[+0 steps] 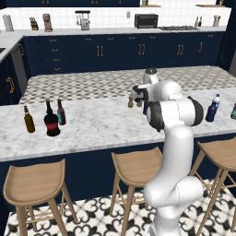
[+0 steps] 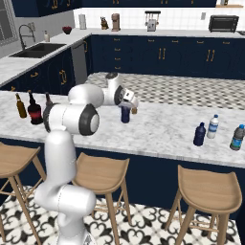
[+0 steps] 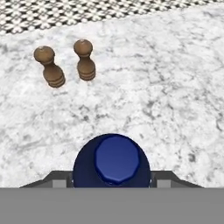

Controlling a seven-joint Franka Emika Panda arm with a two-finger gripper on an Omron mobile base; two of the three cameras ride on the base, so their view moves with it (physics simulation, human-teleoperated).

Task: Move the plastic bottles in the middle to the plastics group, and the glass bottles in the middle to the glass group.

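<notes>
My gripper [image 2: 125, 107] is shut on the small dark blue plastic bottle [image 2: 125, 115] at mid-counter, by the far edge. In the hand view its blue cap [image 3: 116, 158] sits between my fingertips [image 3: 57, 179], seen from straight above. The squat black glass bottle [image 1: 51, 121] with a red label stands far left, between the slim amber-brown bottle [image 1: 29, 120] and the dark teal-labelled one [image 1: 61, 113] of the glass group. The plastics group stands far right: a pale clear bottle [image 2: 213, 126], a dark greenish one [image 2: 237, 137] and another dark blue bottle [image 2: 199, 134].
Two wooden shakers [image 3: 49, 66] stand on the marble counter [image 2: 158, 129] just beyond the held bottle. Three wooden stools [image 1: 136, 168] line the counter's near side. A sink [image 2: 36, 50] lies on the far left counter.
</notes>
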